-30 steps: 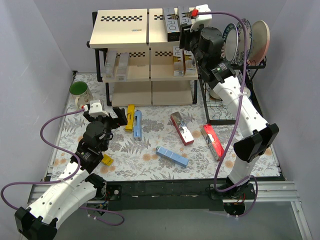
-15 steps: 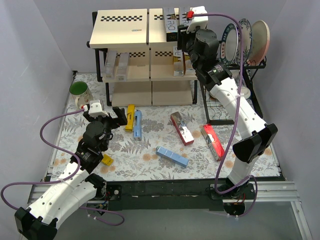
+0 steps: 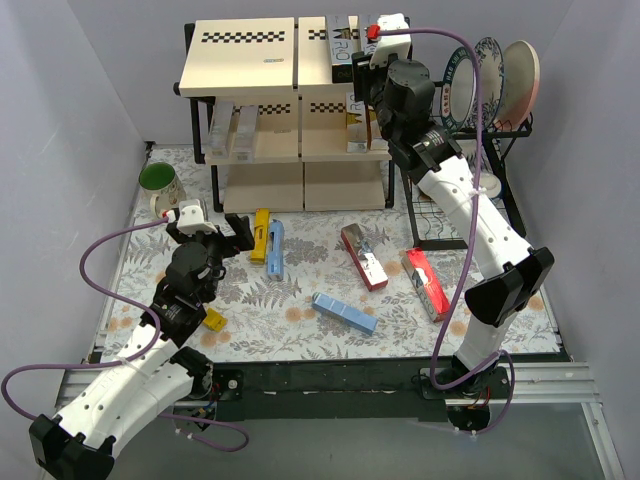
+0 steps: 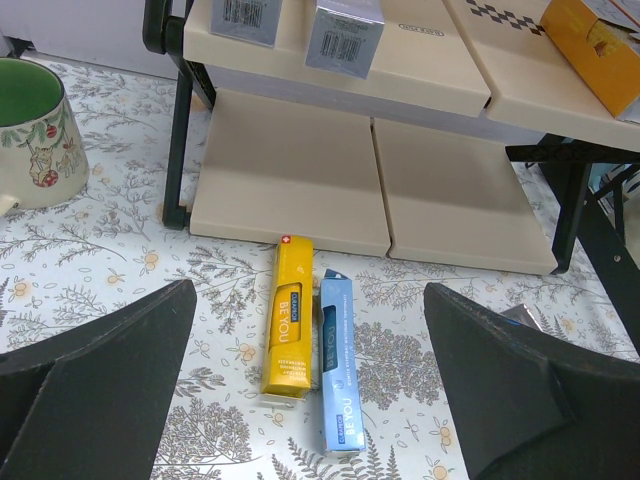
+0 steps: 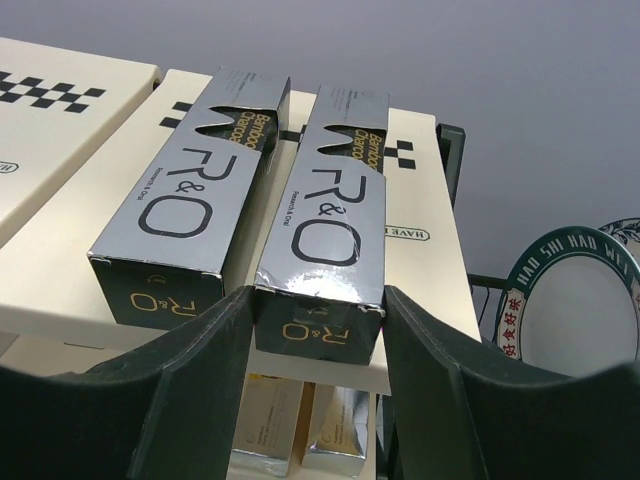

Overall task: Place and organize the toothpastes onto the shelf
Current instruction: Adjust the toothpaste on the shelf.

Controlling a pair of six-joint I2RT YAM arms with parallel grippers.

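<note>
right claw (image 5: 318,300) gripping silver carton (image 5: 335,215), wrist view

Bright, even lighting; sharp, soft shadows.

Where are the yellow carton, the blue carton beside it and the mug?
yellow carton (image 4: 288,318), left wrist view, top face
blue carton (image 4: 340,362), left wrist view, top face
mug (image 4: 35,150), left wrist view, outer wall

Left arm (image 3: 130,385) and right arm (image 3: 480,225), both mounted on the black base rail (image 3: 330,385), consist of white moulded links joined by black cylindrical joint housings. From the base rail, a purple cable (image 3: 84,270) loops along each arm to a white wrist camera module (image 3: 388,27) with a red insert. Gripper fingers (image 4: 95,375) are matte black, broad and wedge-shaped.
</note>
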